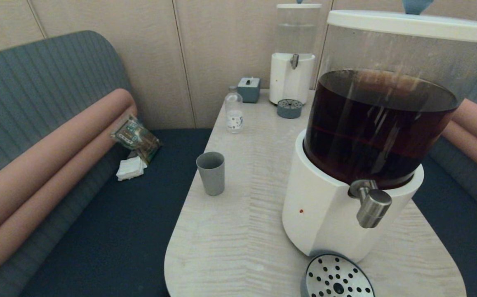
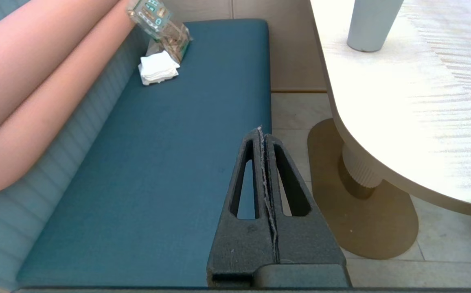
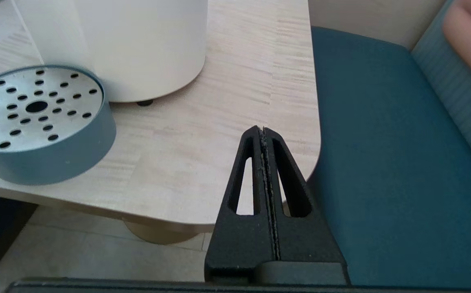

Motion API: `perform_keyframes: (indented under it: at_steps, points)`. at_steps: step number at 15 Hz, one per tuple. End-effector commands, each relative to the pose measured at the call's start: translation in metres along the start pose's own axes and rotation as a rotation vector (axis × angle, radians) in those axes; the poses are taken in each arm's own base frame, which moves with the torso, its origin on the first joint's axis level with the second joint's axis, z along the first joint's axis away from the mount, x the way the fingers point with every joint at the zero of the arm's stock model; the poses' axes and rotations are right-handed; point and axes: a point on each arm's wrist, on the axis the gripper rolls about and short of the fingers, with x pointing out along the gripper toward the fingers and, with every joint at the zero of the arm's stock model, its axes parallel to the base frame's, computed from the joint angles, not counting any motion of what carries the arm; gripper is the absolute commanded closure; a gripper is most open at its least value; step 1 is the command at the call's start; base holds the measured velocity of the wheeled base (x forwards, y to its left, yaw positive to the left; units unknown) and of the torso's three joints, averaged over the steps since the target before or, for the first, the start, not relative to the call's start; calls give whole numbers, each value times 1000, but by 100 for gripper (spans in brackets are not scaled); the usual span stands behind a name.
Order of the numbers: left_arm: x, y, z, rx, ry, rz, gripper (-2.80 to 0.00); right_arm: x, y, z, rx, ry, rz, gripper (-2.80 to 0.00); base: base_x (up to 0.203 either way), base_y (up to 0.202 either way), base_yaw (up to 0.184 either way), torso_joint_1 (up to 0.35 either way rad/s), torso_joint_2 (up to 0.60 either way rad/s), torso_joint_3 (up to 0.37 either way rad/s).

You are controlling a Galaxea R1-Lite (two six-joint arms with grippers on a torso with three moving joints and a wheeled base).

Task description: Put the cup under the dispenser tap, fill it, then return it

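The cup [image 1: 210, 173] is seen standing upright on the left part of the counter [image 1: 242, 231], close to its left edge and well apart from the large dispenser [image 1: 345, 185], which is set on the right side. Nothing is held around the cup. The dispenser tap [image 1: 371, 204] is seen projecting from the white base toward the near side, below the clear tank of dark brown liquid. A round perforated drip tray [image 1: 336, 277] is placed on the counter at the near edge, just beside the base and roughly below the tap, with nothing on it.

The left pincer [image 2: 263, 134] is held off the counter's left side, above the blue bench seat [image 2: 158, 162], with its 2 fingers pressed fully together and nothing between them. In the left wrist view the bottom of the cup [image 2: 371, 24] is seen farther off on the counter.

The right pincer [image 3: 261, 132] is held over the near right corner of the counter, likewise closed tight on nothing, with the drip tray [image 3: 40, 122] to its left.

At the far end of the counter are found a smaller dispenser of clear liquid [image 1: 294, 62], a small clear bottle [image 1: 234, 110] and a small grey box [image 1: 249, 89]. On the left bench a packet [image 1: 135, 138] and a folded white napkin [image 1: 131, 168] are seen.
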Motion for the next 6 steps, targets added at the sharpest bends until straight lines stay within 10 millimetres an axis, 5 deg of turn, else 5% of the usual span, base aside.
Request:
perform_keyframes:
  at_steps: [1,6]
  points:
    - [0,0,0,-1,0,0,0,1,0,-2,1,-1,0,0,0,0,0,0,0,0]
    - [0,0,0,0,0,0,0,0,0,-2,16,-4,-1,0,0,0,0,0,0,0]
